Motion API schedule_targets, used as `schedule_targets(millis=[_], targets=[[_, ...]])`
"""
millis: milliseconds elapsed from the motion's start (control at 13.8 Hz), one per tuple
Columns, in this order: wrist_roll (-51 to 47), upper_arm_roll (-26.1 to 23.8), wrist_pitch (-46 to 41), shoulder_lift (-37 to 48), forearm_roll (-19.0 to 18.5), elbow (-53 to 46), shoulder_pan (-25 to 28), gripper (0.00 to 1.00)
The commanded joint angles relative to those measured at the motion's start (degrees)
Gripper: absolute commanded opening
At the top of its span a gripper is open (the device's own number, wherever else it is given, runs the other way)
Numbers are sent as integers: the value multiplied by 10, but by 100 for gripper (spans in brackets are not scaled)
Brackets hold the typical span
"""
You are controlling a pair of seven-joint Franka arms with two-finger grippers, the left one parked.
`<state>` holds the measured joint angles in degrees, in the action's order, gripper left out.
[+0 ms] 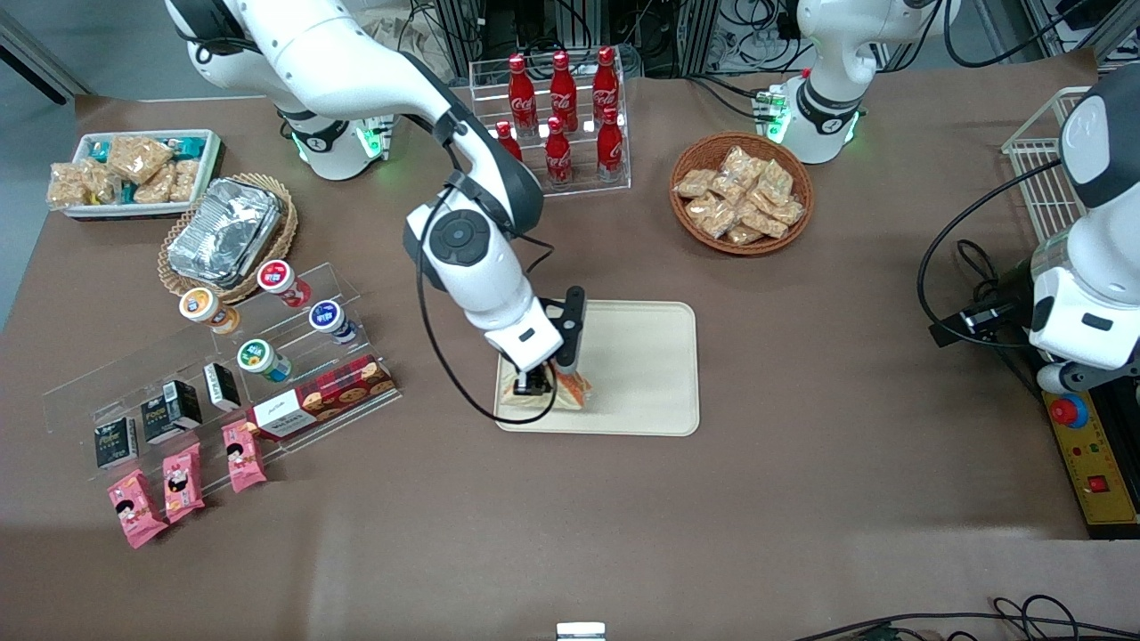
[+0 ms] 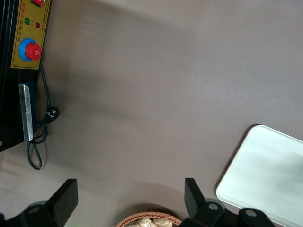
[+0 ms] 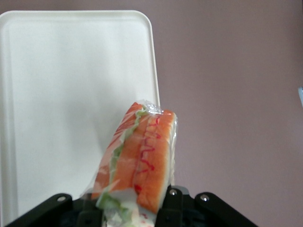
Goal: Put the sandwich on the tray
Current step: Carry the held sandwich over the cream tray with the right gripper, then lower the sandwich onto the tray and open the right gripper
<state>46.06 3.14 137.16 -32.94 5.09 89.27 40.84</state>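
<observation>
End effector point(image 1: 545, 381) is positioned over the tray point(image 1: 641, 374), at the tray's corner toward the working arm's end and nearer the front camera. It is closed on the sandwich point(image 1: 563, 392), which is held between the fingers.

Sandwich: triangular wedge, sealed in clear crinkled wrap. In the right wrist view the cut face point(image 3: 142, 156) is seen as orange-red layers with a thin green layer and pale bread at the edge; a wavy red line is seen on the orange surface. Whether it rests on the tray surface or is held just above it cannot be told.

Tray: flat, smooth, cream-beige, rectangular with rounded corners and a low rim; matte finish. Two rounded corners are seen in the left wrist view.

Table point(image 1: 802, 499): covered in plain brown matte sheet.

Round wicker basket point(image 1: 686, 160) is filled with tan crinkly snack packets, farther from the front camera than the tray. Clear acrylic rack point(image 1: 623, 133) carries red bottles point(image 1: 563, 89) with white "Coca-Cola" script.

Toward the working arm's end: a second wicker basket point(image 1: 285, 233) holding a crumpled foil container point(image 1: 223, 230); a white bin point(image 1: 210, 165) of tan snacks; a clear stepped stand point(image 1: 89, 383) with small round-lidded cups point(image 1: 283, 280), black cartons point(image 1: 174, 411) and a red tartan box point(image 1: 321, 399); pink wrapped snacks point(image 1: 183, 481) lie in a row. Their print cannot be read.
</observation>
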Motion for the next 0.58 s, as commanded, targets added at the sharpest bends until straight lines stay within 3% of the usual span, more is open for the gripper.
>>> schedule_targets(millis=[0, 290, 507], targets=[[-11, 5, 25, -33, 7, -22, 3, 36], [-11, 5, 88, -79, 7, -21, -1, 38], [-16, 5, 96, -89, 6, -21, 3, 47]])
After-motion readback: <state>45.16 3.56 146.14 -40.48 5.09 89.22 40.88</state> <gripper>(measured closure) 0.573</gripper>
